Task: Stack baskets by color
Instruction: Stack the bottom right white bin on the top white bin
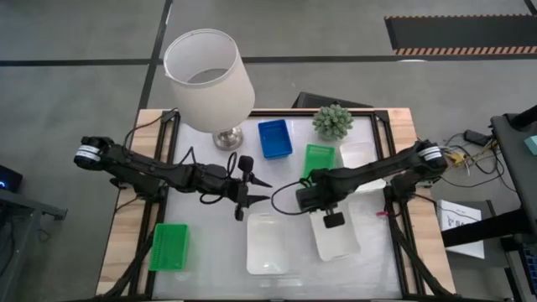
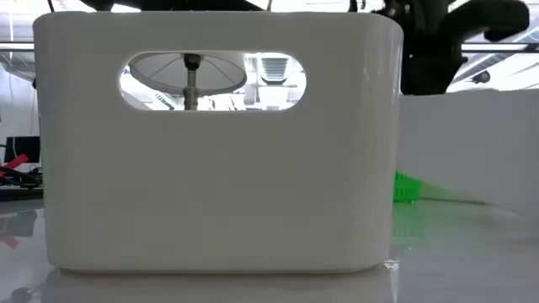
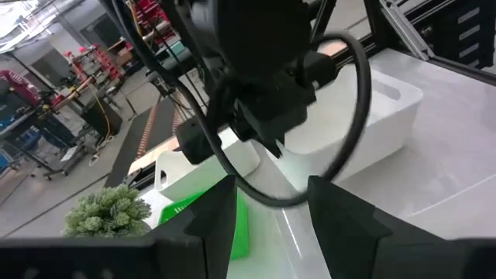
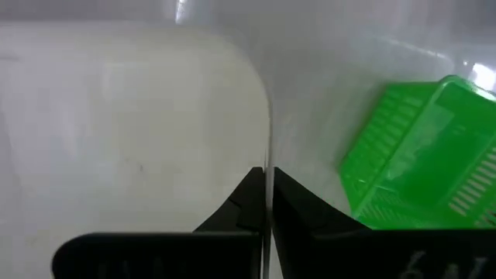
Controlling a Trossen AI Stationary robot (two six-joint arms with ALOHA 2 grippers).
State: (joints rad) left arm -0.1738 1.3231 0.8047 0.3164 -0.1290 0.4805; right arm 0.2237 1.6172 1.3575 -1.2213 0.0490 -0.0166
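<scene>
right gripper [image 4: 267, 198] pinched closed on the rim of a white basket [image 4: 132, 124], left gripper [image 1: 252, 191] open above mid-table, green basket [image 1: 169, 247] front left, blue basket [image 1: 274, 138] beside lamp [image 1: 210, 80], no legible writing

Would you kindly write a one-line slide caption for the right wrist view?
Right gripper shut on the thin rim of a white basket, with a green basket lying beyond on the table.
</scene>
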